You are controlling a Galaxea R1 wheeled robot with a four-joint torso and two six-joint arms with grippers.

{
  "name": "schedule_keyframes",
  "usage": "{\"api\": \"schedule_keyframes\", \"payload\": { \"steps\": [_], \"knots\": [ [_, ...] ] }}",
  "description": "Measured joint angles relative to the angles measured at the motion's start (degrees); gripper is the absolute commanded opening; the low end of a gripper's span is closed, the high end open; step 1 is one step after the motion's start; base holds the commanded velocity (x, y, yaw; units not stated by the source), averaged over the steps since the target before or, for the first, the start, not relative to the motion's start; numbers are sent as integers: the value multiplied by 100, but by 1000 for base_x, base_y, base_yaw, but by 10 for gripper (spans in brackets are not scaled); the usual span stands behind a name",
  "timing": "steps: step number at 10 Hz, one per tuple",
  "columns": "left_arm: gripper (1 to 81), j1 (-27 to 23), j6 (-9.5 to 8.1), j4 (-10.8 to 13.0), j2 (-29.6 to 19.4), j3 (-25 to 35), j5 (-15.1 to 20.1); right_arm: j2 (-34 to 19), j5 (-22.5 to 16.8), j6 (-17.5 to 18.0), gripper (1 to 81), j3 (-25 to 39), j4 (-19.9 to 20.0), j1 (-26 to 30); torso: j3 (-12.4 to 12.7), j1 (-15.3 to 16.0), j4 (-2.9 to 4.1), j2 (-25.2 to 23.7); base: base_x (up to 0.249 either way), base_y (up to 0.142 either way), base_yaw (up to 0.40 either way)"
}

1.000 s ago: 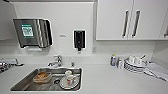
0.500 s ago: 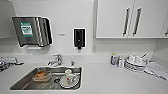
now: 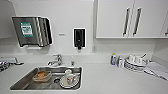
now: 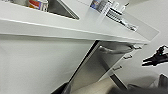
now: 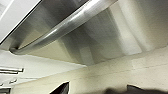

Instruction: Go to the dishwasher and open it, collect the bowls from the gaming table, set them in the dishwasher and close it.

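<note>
I'm facing the sink (image 3: 47,78). Dishwasher (image 4: 100,63) sits under the white surface (image 4: 50,21), its bar handle (image 5: 65,25) close above my right wrist. Can't tell either tool's state.

Brushed-steel dishwasher (image 4: 100,62) under white counter, bar handle (image 5: 62,25) across its top edge

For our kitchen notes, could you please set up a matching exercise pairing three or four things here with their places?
1. black wall-mounted soap dispenser
2. white patterned mug
3. stack of white plates
4. brushed stainless-steel dishwasher

a. below the counter
b. in the steel sink
c. on the counter, right side
d. on the wall above the tap

Pairs: 1-d, 2-b, 3-c, 4-a
</note>
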Motion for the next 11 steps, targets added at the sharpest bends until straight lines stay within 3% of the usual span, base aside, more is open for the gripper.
{"api": "schedule_keyframes", "payload": {
  "steps": [3,5,11],
  "knots": [
    [811,0,0,29,20,1,-9,-28,-581,347,811,221,-4,524,0,0,0,-2,0,0,0],
    [811,-63,-6,30,22,0,-20,-74,-989,1005,811,250,-9,830,0,0,0,-2,0,0,0],
    [811,-173,-24,27,128,0,-24,129,-1697,2076,811,276,-20,1521,-2,2,0,-2,0,0,0]
  ]
}}
